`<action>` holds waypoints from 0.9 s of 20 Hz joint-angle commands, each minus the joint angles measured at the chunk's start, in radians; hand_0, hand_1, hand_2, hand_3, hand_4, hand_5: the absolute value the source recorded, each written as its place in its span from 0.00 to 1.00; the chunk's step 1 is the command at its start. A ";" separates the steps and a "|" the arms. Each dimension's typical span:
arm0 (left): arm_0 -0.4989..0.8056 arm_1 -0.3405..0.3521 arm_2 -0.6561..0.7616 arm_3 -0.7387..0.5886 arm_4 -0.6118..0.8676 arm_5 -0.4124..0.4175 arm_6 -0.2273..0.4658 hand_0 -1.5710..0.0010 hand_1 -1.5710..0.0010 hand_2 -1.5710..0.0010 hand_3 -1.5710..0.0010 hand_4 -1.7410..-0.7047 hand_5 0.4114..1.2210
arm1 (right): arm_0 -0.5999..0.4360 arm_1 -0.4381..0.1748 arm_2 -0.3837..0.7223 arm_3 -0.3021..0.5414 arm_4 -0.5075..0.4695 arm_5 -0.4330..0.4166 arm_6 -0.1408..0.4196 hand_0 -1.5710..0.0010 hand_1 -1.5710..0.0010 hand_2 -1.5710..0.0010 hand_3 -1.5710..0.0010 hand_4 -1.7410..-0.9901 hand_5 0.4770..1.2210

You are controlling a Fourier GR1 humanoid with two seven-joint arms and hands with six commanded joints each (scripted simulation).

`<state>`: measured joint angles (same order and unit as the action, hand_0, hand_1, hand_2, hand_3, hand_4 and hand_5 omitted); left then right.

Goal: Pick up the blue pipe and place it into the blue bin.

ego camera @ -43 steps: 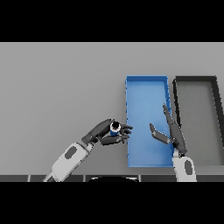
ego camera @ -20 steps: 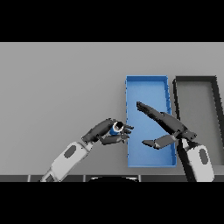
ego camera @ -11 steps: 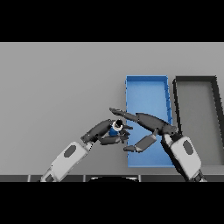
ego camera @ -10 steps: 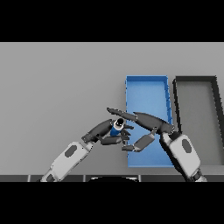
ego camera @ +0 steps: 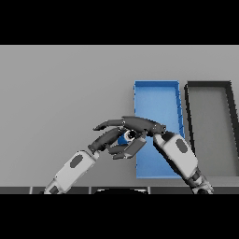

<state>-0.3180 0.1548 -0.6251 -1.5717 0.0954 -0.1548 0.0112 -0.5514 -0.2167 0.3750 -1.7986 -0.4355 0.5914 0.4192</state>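
The blue pipe (ego camera: 126, 137) shows only as a small blue end with a dark hole, held above the table just left of the blue bin (ego camera: 156, 100). My left hand (ego camera: 103, 141) comes in from the lower left with its fingers curled round the pipe. My right hand (ego camera: 142, 125) reaches in from the lower right across the bin's near end. Its fingers lie nearly straight over the pipe and the left hand, and its thumb sits below. Most of the pipe is hidden between the two hands.
A black bin (ego camera: 210, 121) stands right beside the blue bin on its right. The grey table (ego camera: 60, 88) stretches to the left and back. My right forearm (ego camera: 179, 156) covers the blue bin's near right corner.
My right hand swung from above the blue bin leftward and down to the pipe, and its fingers and thumb have come in around it. The left hand has stayed in place holding the pipe.
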 commanded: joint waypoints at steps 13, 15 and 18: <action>0.019 -0.025 0.045 -0.020 -0.002 -0.046 0.012 0.00 0.00 0.00 0.02 0.01 1.00 | -0.036 0.006 0.057 0.035 0.011 -0.009 -0.188 0.05 0.05 0.05 0.06 0.38 0.87; 0.024 -0.027 0.043 -0.017 -0.005 -0.046 0.006 0.00 0.00 0.00 0.02 0.01 1.00 | -0.036 0.001 0.056 0.034 -0.043 -0.018 -0.153 0.03 0.03 0.03 0.04 0.36 0.92; 0.018 -0.006 0.043 -0.025 -0.040 -0.061 -0.020 0.17 0.21 0.24 0.23 0.19 1.00 | -0.023 -0.013 0.062 0.020 -0.043 -0.034 -0.195 0.02 0.02 0.02 0.02 0.35 0.96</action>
<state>-0.2996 0.1491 -0.5818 -1.5969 0.0538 -0.2177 -0.0120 -0.5746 -0.2298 0.4366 -1.7791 -0.4814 0.5584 0.2192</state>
